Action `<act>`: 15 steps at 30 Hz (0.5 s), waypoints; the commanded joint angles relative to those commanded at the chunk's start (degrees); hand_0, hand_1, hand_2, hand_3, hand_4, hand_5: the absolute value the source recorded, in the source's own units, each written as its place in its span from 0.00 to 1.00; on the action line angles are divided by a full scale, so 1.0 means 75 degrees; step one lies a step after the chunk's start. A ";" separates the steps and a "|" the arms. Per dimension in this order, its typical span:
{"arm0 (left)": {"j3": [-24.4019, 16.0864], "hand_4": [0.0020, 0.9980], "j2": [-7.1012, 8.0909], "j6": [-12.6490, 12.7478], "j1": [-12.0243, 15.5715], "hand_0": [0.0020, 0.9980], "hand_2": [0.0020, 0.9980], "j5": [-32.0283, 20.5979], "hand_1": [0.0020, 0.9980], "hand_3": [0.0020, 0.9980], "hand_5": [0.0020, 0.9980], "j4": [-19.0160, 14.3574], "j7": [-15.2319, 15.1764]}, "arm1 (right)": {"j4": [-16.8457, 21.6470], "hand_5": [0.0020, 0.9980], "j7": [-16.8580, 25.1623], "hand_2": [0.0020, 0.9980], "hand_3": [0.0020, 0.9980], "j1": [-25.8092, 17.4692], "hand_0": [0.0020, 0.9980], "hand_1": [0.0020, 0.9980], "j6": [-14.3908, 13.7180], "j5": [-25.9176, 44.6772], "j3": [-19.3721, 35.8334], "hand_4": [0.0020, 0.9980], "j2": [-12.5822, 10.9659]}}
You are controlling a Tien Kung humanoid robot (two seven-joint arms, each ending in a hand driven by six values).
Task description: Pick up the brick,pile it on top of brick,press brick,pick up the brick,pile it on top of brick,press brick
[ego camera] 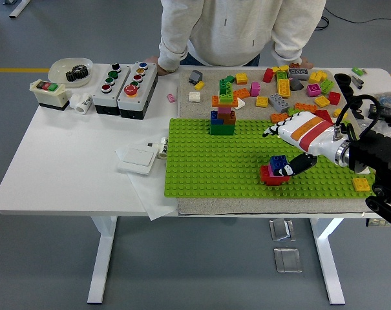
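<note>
A blue brick (278, 163) sits on a pink brick on a red brick (269, 175) near the right middle of the green baseplate (201, 168). My right hand (276, 154) reaches in from the right, white with red and orange stripes. Its black thumb (293, 168) lies against the right side of the blue brick. The other fingers (270, 133) stretch out to the upper left, above the plate and off the bricks. The hand holds nothing. A taller tower of mixed bricks (223, 113) stands at the plate's far edge. My left arm is out of view.
Several loose bricks (292, 84) lie on the mat behind the plate, and a yellow one (361, 184) at its right end. Button boxes (127, 87), a bowl (71, 70) and a white switch (138, 158) sit left. A person stands at the far side, one hand (150, 61) on the table edge.
</note>
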 joint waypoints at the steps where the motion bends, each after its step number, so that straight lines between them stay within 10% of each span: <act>1: -0.0003 0.59 -0.0001 0.0000 -0.0002 0.78 0.66 0.0003 0.72 0.56 0.61 0.0000 0.0001 | -0.0019 0.52 0.0004 0.75 0.82 0.0004 0.66 0.67 -0.0003 -0.0001 0.0004 1.00 0.0009; 15: -0.0005 0.59 -0.0002 0.0006 -0.0027 0.78 0.66 0.0009 0.72 0.56 0.61 0.0000 -0.0001 | -0.0068 0.51 -0.0002 0.75 0.82 0.0022 0.65 0.67 0.0011 -0.0026 0.0037 1.00 -0.0005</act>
